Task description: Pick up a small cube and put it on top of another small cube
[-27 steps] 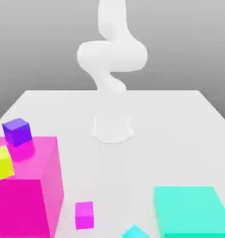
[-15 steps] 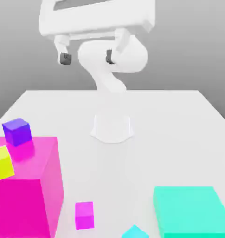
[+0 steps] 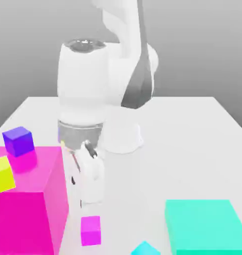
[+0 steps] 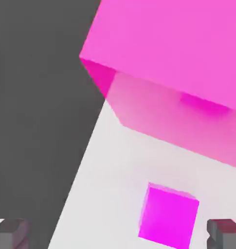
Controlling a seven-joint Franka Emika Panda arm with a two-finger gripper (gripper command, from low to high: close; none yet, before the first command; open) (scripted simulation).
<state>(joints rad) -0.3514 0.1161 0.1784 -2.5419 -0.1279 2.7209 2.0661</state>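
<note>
My gripper (image 3: 87,196) hung low over the white table (image 3: 192,134), pointing down, with its fingers (image 4: 9,232) spread wide and nothing between them. The small magenta cube (image 3: 91,230) sat on the table's near edge, just below my fingertips and apart from them; from my hand's own camera it lay between the two finger pads (image 4: 169,217), closer to one than the other. Just beside it, on the exterior view's left, stood the huge magenta block (image 3: 28,199), its glossy side throwing a pink tint onto the table. On that block's top rested a small purple cube (image 3: 18,141) toward the back and a yellow cube (image 3: 2,174) at the exterior view's left edge, tilted a little. On the exterior view's right a big teal block (image 3: 205,226) stood well apart from the small cube, and the corner of a small cyan cube (image 3: 145,248) poked up at the bottom edge between them. The tabletop was plain, smooth and evenly lit. Behind it the room was a bare grey backdrop, lighter higher up, and past the table's edge my hand's camera saw a dark grey floor (image 4: 37,97).
</note>
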